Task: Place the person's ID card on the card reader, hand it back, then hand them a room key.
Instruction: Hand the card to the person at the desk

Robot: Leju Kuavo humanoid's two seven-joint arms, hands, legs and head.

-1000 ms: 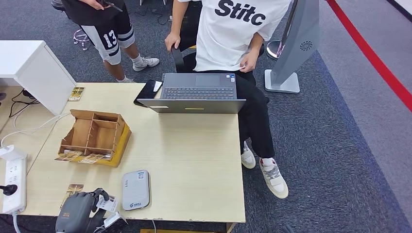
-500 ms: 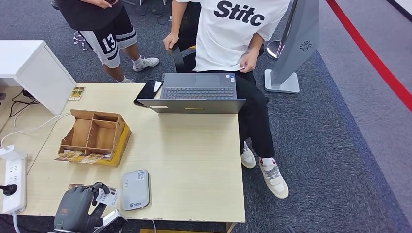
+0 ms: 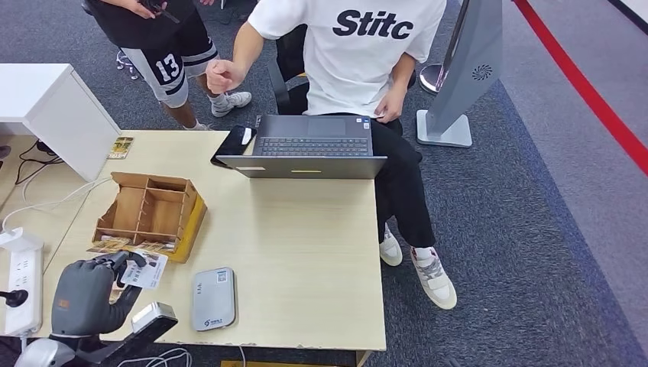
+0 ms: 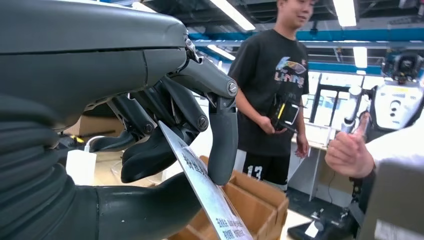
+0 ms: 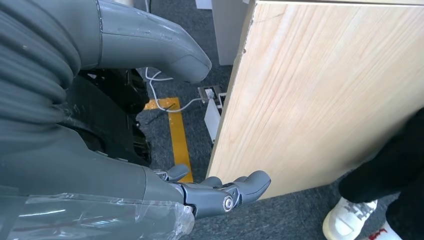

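Observation:
My left hand is raised over the table's near left corner and pinches a white printed card between thumb and fingers. In the left wrist view the card sticks out from my left hand, edge on. The grey card reader lies flat on the table just right of that hand, nothing on it. A seated person in a white shirt has lifted a fist beyond the laptop. My right hand hangs below the table's side, fingers stretched out, holding nothing.
A cardboard organiser box with cards at its front stands left of centre. An open laptop and a dark phone lie at the far edge. A power strip sits far left. Another person stands behind.
My left hand has risen and moved left and away from me with the card, off from beside the reader. The seated person has raised an arm toward the table.

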